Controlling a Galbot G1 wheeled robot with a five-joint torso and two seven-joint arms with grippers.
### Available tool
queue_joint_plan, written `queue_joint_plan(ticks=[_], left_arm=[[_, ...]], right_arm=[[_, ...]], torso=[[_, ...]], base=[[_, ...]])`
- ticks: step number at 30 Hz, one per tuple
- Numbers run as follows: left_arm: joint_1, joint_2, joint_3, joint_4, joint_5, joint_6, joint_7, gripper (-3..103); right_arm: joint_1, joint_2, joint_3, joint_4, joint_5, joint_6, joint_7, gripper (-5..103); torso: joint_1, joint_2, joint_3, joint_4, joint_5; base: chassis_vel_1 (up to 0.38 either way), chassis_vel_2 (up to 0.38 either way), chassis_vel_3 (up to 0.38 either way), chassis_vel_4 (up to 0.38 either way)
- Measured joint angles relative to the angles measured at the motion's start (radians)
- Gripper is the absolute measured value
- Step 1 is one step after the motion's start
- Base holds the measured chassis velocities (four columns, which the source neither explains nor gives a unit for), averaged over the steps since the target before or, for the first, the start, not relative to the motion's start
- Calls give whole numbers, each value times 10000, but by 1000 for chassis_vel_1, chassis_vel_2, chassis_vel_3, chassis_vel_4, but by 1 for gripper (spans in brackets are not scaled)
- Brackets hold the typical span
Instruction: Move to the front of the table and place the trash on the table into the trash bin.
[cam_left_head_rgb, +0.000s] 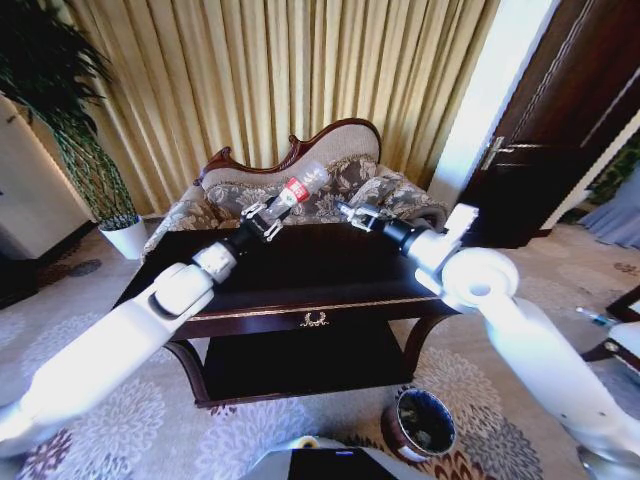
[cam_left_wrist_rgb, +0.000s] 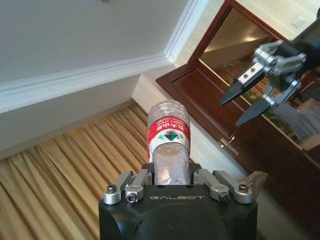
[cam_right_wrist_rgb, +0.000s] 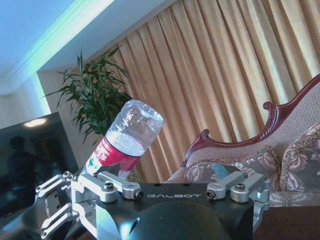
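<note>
- Low in the head view, the trash bin (cam_left_head_rgb: 424, 423) stands on the carpet by the table (cam_left_head_rgb: 300, 275)'s right front leg. Above the tabletop the left gripper (cam_left_head_rgb: 262, 222) clamps the bottle (cam_left_head_rgb: 300, 186), long axis tilted up toward the sofa (cam_left_head_rgb: 300, 180); the bin lies well below, nearer the right arm.
- Left wrist view: fingers (cam_left_wrist_rgb: 134, 184) pinch the bottle's lower end, base pointing away.
- Right wrist view: right gripper (cam_right_wrist_rgb: 182, 191) spread wide, empty, beside the bottle.
</note>
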Motion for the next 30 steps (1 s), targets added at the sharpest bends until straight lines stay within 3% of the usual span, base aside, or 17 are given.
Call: queue_joint_plan(ticks=[15, 30], left_arm=[[-453, -405, 494, 209, -146, 25, 76, 30], [-488, -576, 643, 172, -83, -22, 111, 30]], right_arm=[[2105, 1171, -1615, -1285, -110, 45, 320, 100], [2355, 1264, -1788, -1438, -134, 15, 236, 100]], torso=[[-1, 1, -1, 5, -2], [-2, 1, -1, 1, 0]], base=[[0, 0, 0, 0], [0, 0, 0, 0]])
